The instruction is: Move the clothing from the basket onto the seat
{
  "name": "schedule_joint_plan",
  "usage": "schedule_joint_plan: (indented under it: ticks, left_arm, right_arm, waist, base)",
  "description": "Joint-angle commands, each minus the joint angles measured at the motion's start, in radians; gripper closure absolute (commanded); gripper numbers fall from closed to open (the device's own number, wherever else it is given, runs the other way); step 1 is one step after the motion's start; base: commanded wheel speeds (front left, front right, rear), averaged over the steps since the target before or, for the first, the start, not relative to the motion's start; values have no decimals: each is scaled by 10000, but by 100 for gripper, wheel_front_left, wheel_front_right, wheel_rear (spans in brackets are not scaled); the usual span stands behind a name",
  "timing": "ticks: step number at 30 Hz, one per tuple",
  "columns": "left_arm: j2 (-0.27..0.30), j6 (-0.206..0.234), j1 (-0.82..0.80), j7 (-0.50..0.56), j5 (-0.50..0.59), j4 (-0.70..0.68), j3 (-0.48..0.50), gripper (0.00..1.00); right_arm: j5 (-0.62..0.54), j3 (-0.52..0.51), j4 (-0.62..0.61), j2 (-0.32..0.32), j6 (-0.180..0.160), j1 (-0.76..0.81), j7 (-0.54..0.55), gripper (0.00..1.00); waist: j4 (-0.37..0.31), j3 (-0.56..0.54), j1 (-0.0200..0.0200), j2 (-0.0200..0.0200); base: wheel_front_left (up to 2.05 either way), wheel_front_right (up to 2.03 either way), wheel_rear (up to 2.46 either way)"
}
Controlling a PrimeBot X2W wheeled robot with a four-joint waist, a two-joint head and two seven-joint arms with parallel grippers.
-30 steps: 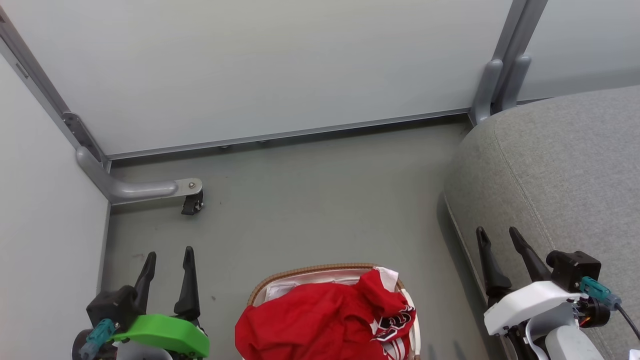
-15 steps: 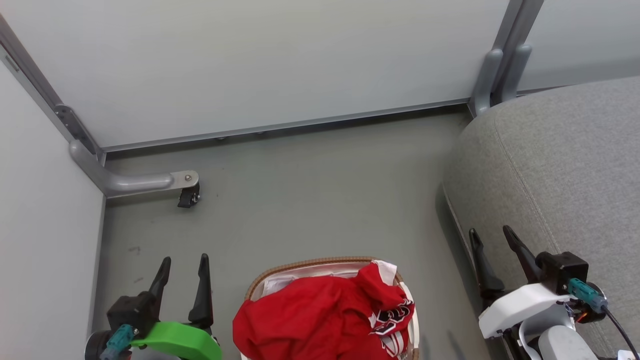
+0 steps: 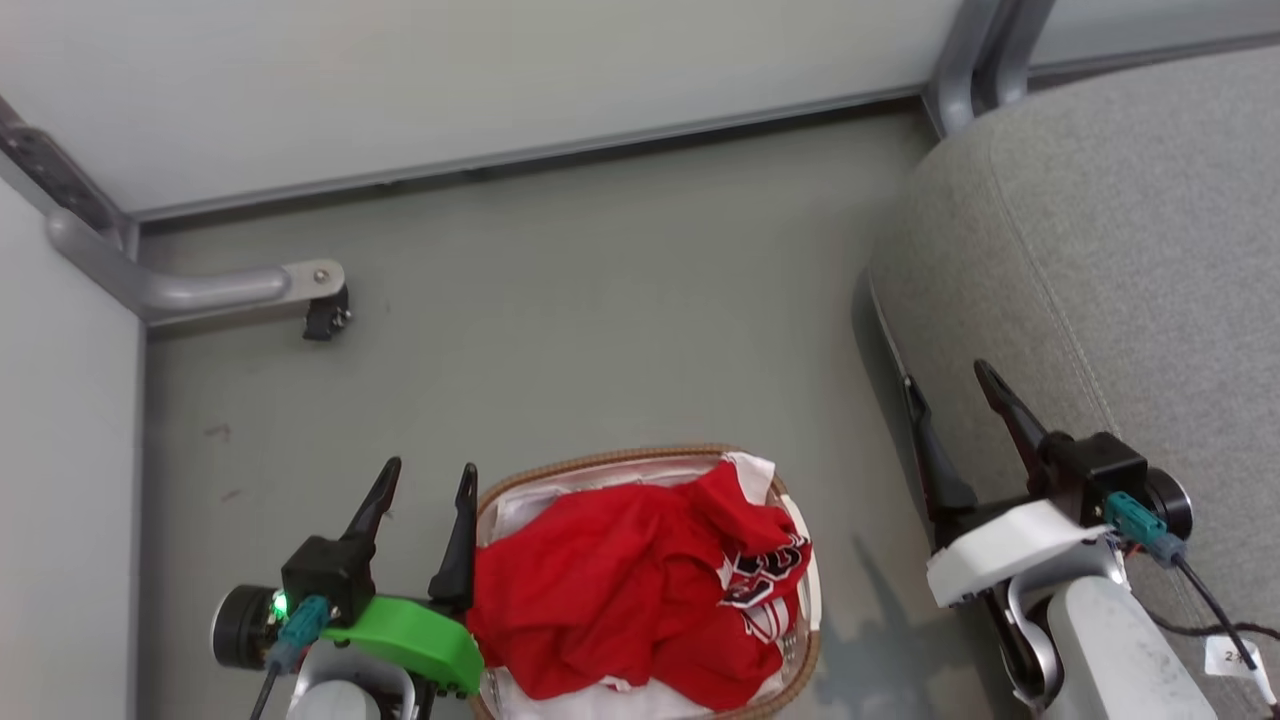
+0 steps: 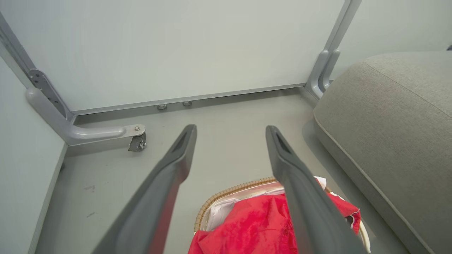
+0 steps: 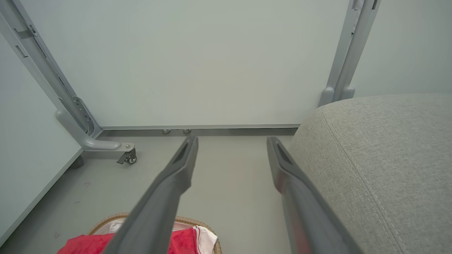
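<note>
Resting on the grey floor (image 3: 600, 300), the basket (image 3: 600, 457) sits at the lower middle of the head view, between the two arms, with its tan rim visible along the far edge. The clothing (image 3: 620, 580) lies inside the basket as a crumpled red heap that covers most of the opening. A fold with white trim and black-and-white lettering lies toward the basket's right side, and a red-and-white corner peaks at the far rim. White fabric (image 3: 515, 505) shows beneath the red heap at the far left of the interior and along the near edge. The seat (image 3: 1130, 250), grey upholstery with a stitched seam, stands to the right of the basket and apart from it, with a strip of floor between them. The left gripper (image 3: 429, 468) has its fingers spread and holds nothing; its right finger is just beside the basket's left rim. The right gripper (image 3: 945, 375) also has its fingers spread and is empty, positioned at the seat's near left edge. A caster (image 3: 325, 318) on a grey frame foot stands at the far left, near the wall panel (image 3: 450, 80).
</note>
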Motion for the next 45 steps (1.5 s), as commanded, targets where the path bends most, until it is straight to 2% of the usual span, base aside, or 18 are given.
schedule_joint_plan:
  ticks: [1,10,18,31,36,40,45]
  left_arm:
    - [142,-32,-322,-38,33,27,-101,0]
    - [581,-31,-1417,-25,-87,468,-671,0]
    - [977,-29,-2234,-25,-127,1272,-1509,0]
    - [1727,-29,-3633,-25,-386,3433,-3572,0]
    - [2059,-29,-4323,-24,63,4482,-4488,0]
    - [2045,15,-4967,-24,375,5532,-4855,0]
    - [1786,293,-5630,-24,907,6931,-5253,0]
  right_arm:
    - [-50,54,-107,-11,-3,-262,-50,0]
    - [138,379,-783,74,-4,-1365,-48,0]
    - [934,861,-1587,84,-4,-2015,-48,0]
    - [1349,1251,-1962,79,-5,-2443,-48,0]
    - [1499,1271,-1972,79,-5,-2455,-48,0]
    - [1529,1269,-1995,77,-5,-2452,-50,0]
    - [1612,1324,-1988,74,-5,-2505,-50,0]
  waist:
    - [-501,916,0,0]
    - [-1408,2574,0,0]
    - [-2178,3703,0,0]
    - [-2928,5088,0,0]
    - [-3095,5535,0,0]
    - [-3134,5756,0,0]
    - [-3163,5932,0,0]
  base:
    - [0,0,0]
    - [0,0,0]
    - [0,0,0]
    - [0,0,0]
    - [0,0,0]
    - [0,0,0]
    - [0,0,0]
